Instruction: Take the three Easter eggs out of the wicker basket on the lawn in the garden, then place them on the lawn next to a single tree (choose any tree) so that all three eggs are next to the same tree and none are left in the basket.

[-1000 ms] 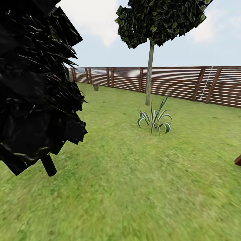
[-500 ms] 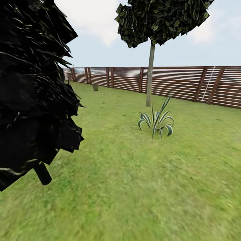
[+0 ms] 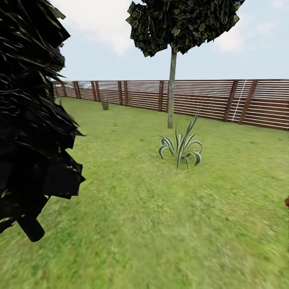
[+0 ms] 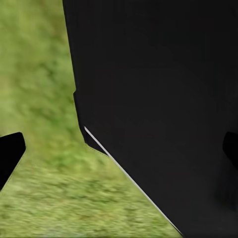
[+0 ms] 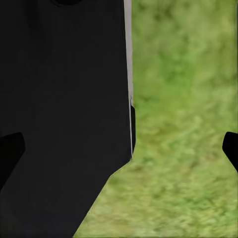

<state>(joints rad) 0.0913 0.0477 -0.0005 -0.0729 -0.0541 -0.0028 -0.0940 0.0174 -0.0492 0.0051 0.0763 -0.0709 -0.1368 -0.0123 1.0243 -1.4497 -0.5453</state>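
Observation:
The lawn (image 3: 160, 224) spreads ahead of me as mottled green grass. A tree (image 3: 171, 96) with a thin pale trunk and a dark leafy crown stands near the fence. A small brownish object (image 3: 105, 105) sits far off on the grass by the fence, too small to identify. The eggs are out of view. In the left wrist view, my left gripper (image 4: 119, 151) is open, with dark fingertips (image 4: 10, 154) at the picture's sides. My right gripper (image 5: 120, 148) is open too, its fingertips (image 5: 9, 151) wide apart. Nothing is held in either.
A near-black cypress-like tree (image 3: 32, 120) stands very close on my left. A spiky striped plant (image 3: 180, 147) grows in front of the pale tree. A brown slat fence (image 3: 224, 100) closes the garden. A brown sliver (image 3: 286, 200) shows at the right edge. A black robot part (image 4: 163, 99) (image 5: 64, 109) hangs over grass.
The whole head view has shifted: the dark tree, the pale tree and the spiky plant sit further left in the picture, so the camera has moved. No thing in the garden has moved.

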